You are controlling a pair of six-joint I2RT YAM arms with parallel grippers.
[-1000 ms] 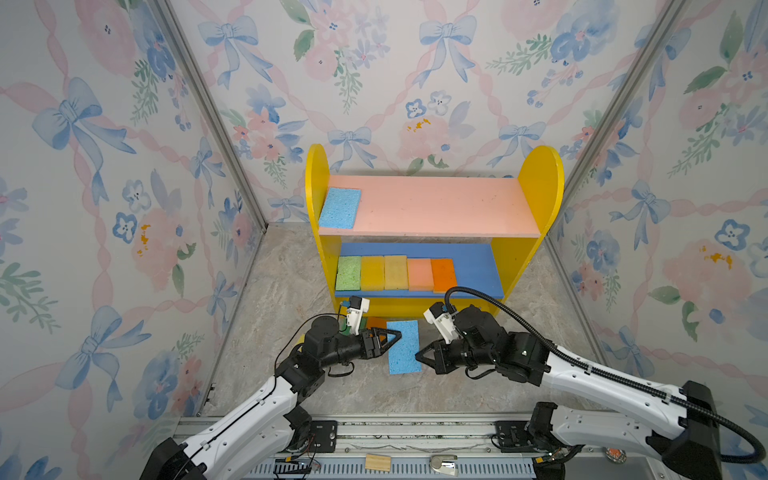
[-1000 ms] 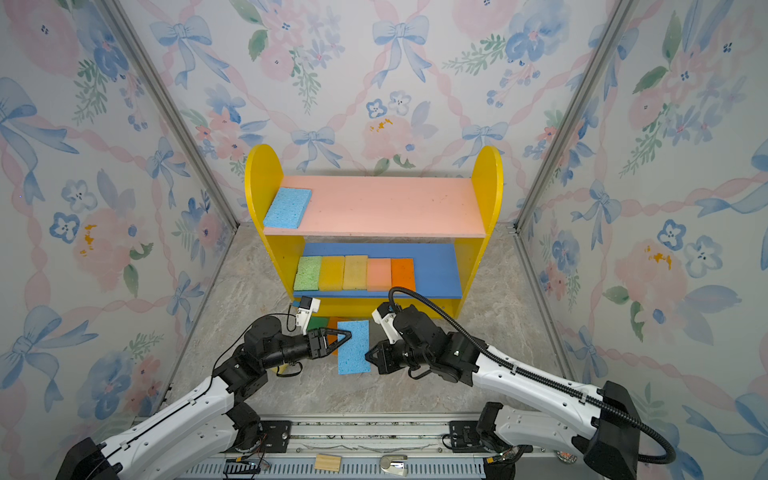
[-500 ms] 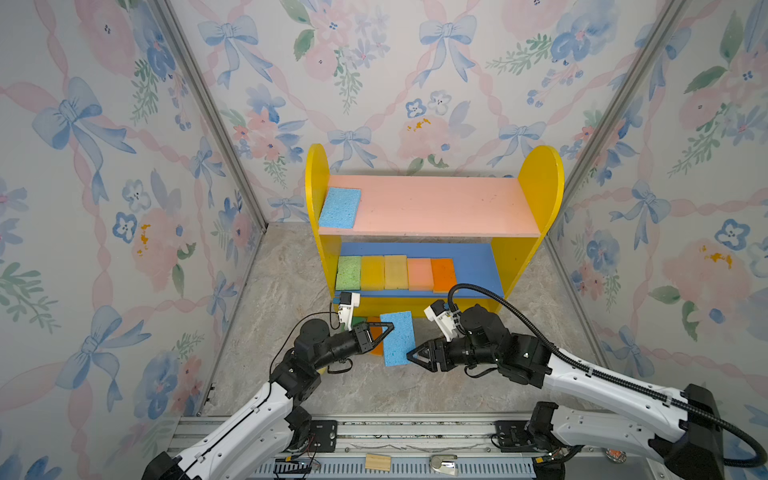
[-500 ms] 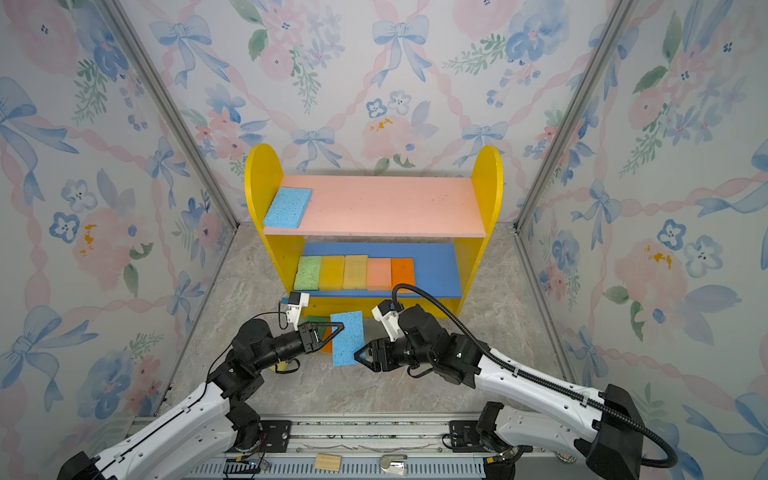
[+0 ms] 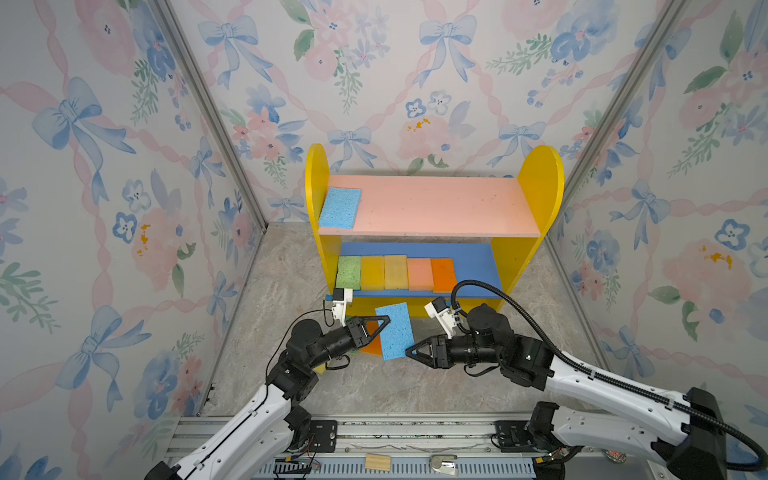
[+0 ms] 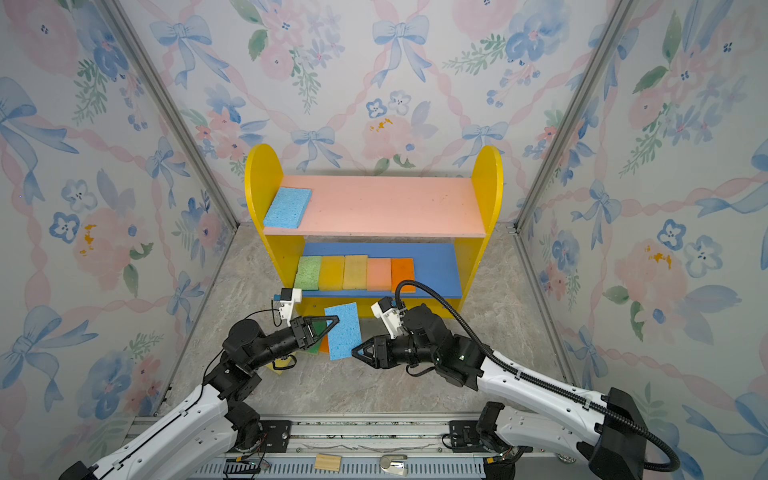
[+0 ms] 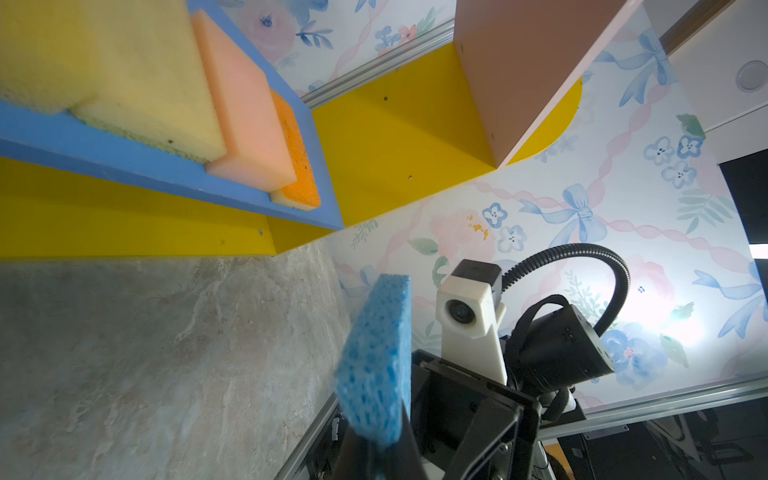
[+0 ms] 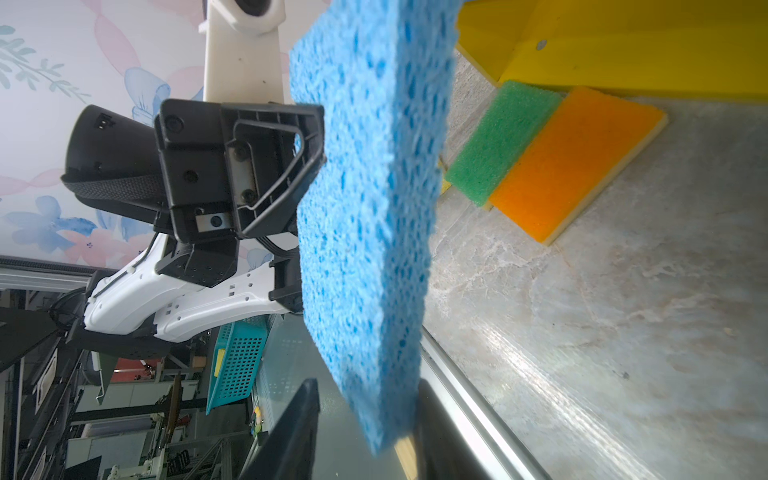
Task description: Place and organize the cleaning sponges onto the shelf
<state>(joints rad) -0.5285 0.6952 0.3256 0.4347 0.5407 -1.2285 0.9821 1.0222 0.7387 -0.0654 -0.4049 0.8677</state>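
blue sponge (image 5: 395,334) between left fingers (image 8: 266,116)

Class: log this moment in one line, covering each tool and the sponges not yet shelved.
left tool: shut on blue sponge | right tool: open around its corner | floor: orange sponge, green sponge unshelved

White shells and black joints cover my left arm (image 5: 249,424) and right arm (image 5: 602,378); a ribbed black hose (image 5: 519,309) trails the right. My left gripper (image 5: 388,319) and right gripper (image 5: 409,352) are black triangular frames, each under a white camera mount (image 5: 340,305).
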